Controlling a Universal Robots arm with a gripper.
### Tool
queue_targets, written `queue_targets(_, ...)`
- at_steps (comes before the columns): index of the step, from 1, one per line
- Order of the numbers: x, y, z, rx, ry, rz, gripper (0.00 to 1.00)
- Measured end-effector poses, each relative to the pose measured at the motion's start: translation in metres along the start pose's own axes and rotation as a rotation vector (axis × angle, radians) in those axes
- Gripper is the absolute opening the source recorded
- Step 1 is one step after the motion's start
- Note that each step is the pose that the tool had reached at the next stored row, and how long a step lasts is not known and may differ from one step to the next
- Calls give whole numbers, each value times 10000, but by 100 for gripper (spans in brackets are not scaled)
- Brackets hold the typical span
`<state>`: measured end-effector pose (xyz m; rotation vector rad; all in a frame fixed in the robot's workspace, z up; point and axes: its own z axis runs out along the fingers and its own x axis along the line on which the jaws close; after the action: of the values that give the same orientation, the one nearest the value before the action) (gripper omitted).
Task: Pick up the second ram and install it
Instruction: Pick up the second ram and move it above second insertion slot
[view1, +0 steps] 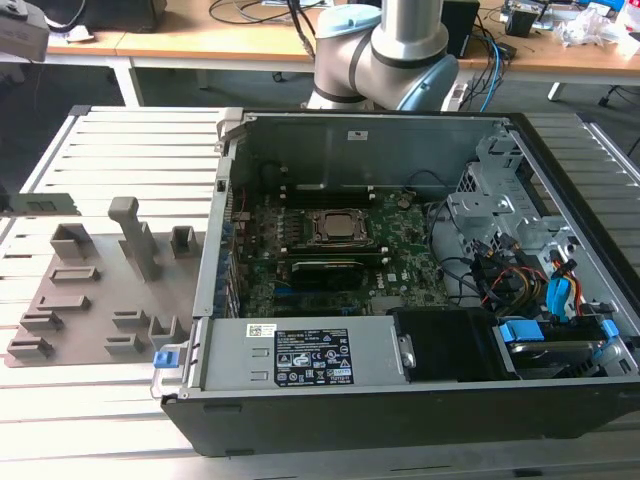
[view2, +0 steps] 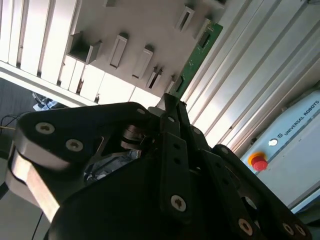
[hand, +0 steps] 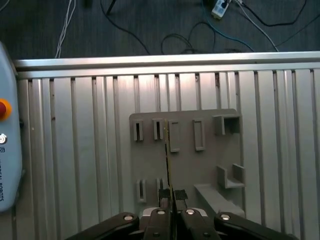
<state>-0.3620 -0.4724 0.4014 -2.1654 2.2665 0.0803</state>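
Note:
In both wrist views my gripper (hand: 170, 199) (view2: 172, 100) is shut on the second ram (hand: 166, 160), a thin green stick. In the first wrist view it shows edge-on, running out from between the fingertips high above the grey holder tray (hand: 190, 167). In the second wrist view its flat green face (view2: 197, 55) reaches past the tray's edge (view2: 145, 20). In the exterior view a flat greenish strip (view1: 40, 203) sits level at the left edge, beyond the tray (view1: 95, 300). I cannot tell whether it is the same stick. The motherboard (view1: 330, 260) lies in the open computer case.
The open black case (view1: 400, 400) fills the exterior view's right, with drive bays and cables (view1: 520, 270) inside. The arm's base (view1: 385, 50) stands behind it. A grey control box with a red button (view2: 259, 162) (hand: 3, 108) lies on the slatted metal table (hand: 75, 150).

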Motion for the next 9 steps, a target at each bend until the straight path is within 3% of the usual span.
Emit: queue_targets(9,-27,-567,-16,-17,-1,3,14)
